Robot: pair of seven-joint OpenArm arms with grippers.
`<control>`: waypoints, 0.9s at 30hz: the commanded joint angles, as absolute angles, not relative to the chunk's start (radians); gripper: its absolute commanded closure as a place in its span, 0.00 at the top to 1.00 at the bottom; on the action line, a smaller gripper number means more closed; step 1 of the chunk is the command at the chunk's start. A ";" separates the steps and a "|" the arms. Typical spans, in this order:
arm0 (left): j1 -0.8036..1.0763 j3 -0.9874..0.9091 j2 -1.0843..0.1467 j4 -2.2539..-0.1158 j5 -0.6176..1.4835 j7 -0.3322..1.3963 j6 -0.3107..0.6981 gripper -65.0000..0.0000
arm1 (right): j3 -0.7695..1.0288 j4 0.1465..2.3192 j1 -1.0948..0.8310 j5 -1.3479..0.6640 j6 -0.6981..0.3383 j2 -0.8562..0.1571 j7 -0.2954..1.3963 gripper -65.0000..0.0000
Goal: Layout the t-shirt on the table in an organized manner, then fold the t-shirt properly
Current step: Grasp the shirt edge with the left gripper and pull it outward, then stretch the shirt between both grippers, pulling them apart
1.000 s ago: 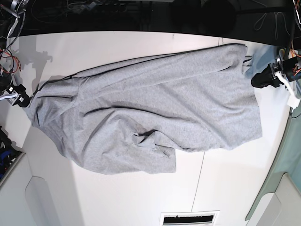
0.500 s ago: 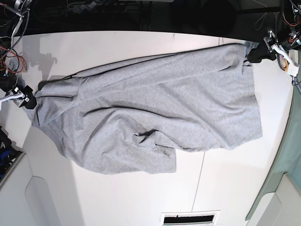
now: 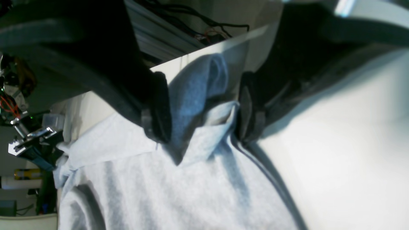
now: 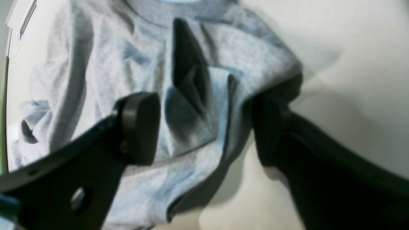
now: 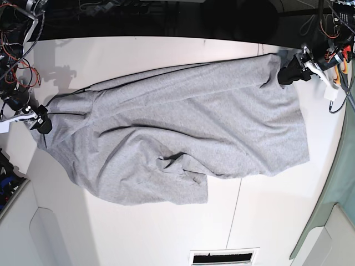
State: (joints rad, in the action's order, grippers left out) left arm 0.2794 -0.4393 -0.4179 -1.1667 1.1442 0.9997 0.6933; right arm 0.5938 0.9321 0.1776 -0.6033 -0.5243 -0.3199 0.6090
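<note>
The heather-grey t-shirt (image 5: 183, 122) lies spread and wrinkled across the white table (image 5: 166, 55), with no lettering showing. My left gripper (image 5: 285, 75) is at the shirt's far right corner. In the left wrist view it (image 3: 203, 115) is open, with a raised fold of shirt (image 3: 204, 83) between its jaws. My right gripper (image 5: 41, 122) is at the shirt's left end. In the right wrist view it (image 4: 204, 127) is wide open and straddles the folded shirt edge (image 4: 191, 105).
A thin dark seam (image 5: 236, 210) runs across the table at the front. A slotted vent (image 5: 224, 257) sits at the front edge. Loose cables (image 5: 16, 61) hang at the back left and wires (image 5: 338, 55) at the back right. The table's back edge meets a dark area.
My left gripper has moved from beside the shirt's right edge up and in to its far right corner. My right gripper has shifted slightly onto the shirt's left end. The shirt has barely moved.
</note>
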 commanded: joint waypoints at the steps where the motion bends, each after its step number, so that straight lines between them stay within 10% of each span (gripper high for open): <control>1: 0.279 -0.435 -0.432 -1.177 1.136 1.005 0.698 0.56 | 0.595 0.940 0.188 -0.587 -0.519 -0.332 0.608 0.69; 4: 0.280 -0.405 -0.432 -1.177 1.117 1.005 0.698 0.50 | 0.595 0.934 0.194 -0.583 -0.519 -0.332 0.578 0.58; 7: 0.280 -0.369 -0.432 -1.177 1.077 0.980 0.698 0.07 | 0.595 0.926 0.199 -0.571 -0.517 -0.332 0.540 0.22; 9: 0.275 -0.353 -0.432 -1.177 1.050 0.944 0.698 0.00 | 0.595 0.925 0.203 -0.540 -0.521 -0.333 0.510 0.00; 27: -0.202 -0.104 -0.437 -0.857 0.764 0.897 0.643 0.00 | 0.656 0.928 0.075 -0.727 -0.566 -0.473 0.645 0.00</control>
